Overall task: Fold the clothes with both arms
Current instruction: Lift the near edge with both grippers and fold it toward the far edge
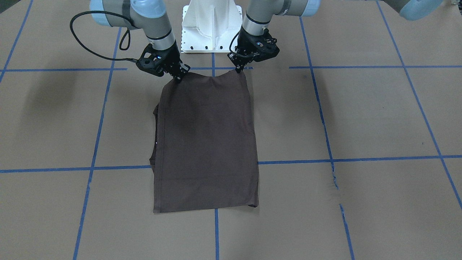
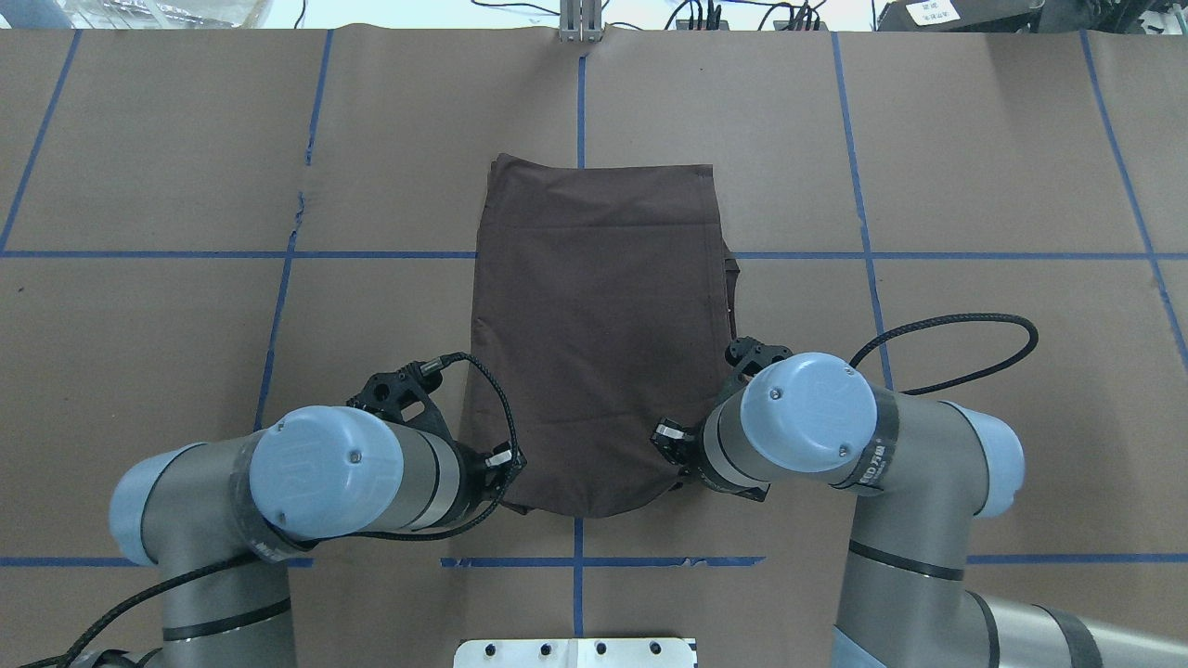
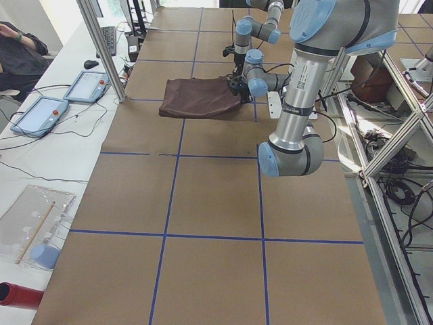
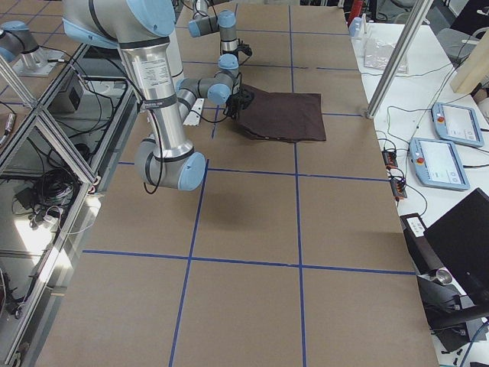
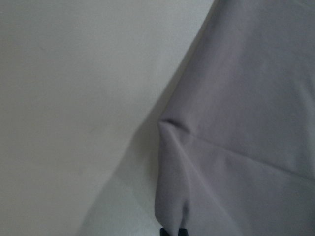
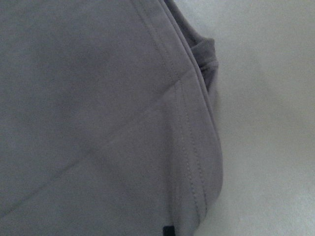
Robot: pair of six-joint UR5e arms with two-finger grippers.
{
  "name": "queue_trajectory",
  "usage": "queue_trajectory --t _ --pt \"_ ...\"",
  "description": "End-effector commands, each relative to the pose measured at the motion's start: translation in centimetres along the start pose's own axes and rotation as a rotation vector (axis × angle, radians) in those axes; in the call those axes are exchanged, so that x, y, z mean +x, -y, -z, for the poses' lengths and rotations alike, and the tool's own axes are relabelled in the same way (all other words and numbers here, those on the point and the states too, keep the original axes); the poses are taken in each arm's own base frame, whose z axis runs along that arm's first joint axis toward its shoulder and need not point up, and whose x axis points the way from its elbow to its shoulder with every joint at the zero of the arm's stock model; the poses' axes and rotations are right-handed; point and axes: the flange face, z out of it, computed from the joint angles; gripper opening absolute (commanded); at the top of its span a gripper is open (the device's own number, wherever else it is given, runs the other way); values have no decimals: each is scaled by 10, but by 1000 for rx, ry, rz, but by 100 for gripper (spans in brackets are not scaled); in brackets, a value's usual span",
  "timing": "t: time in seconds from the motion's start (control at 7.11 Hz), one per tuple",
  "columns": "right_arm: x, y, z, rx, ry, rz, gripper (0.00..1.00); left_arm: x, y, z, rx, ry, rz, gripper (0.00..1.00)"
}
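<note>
Brown T-shirt [image 1: 207, 144] lies folded narrow on the table [image 1: 361, 115]. At its edge by the robot, the left gripper [image 1: 239, 69] and the right gripper [image 1: 179, 76] each seem to pinch one corner tight, likely so that edge lifts evenly for the next fold.

This was a robotics lab. A long bench [image 3: 203, 203] was covered in brown paper and marked into squares with blue tape [image 2: 139, 253]. A left arm [image 2: 213, 520] and a right arm [image 2: 914, 482], both of industrial build with jointed metal tubes, rose by a white pedestal [image 1: 212, 25] at its edge. Aluminium framing [image 3: 101, 47] stood alongside. A white side table [image 3: 61, 145] carried two control tablets [image 3: 38, 115], a keyboard [image 3: 109, 39] and loose cables [image 3: 20, 166], and a person [image 3: 17, 47] sat beside it.
</note>
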Motion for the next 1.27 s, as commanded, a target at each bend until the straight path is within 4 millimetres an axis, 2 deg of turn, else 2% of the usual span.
queue_trajectory --t 0.0,0.14,0.28,0.42,0.56,0.7,0.84,1.13 --pt "27 -15 50 -117 36 20 0 -29 -48 48 -83 7 -51 0" --pt "29 -19 50 -143 27 23 0 -36 -54 63 -92 23 -60 0" --pt "23 -24 47 -148 31 32 0 -36 -60 60 -103 32 -65 0" --pt "9 -15 47 -121 52 68 0 -34 -61 58 -112 33 -92 0" --pt "1 17 49 -79 86 61 0 -18 -32 71 -65 -9 -131 0" --pt "-11 54 56 -40 144 50 0 -3 7 87 -1 -44 -116 0" --pt "-27 93 53 0 144 37 0 10 45 89 19 -39 -129 0" --pt "-77 148 46 45 136 -8 0 44 114 63 99 -21 -112 0"
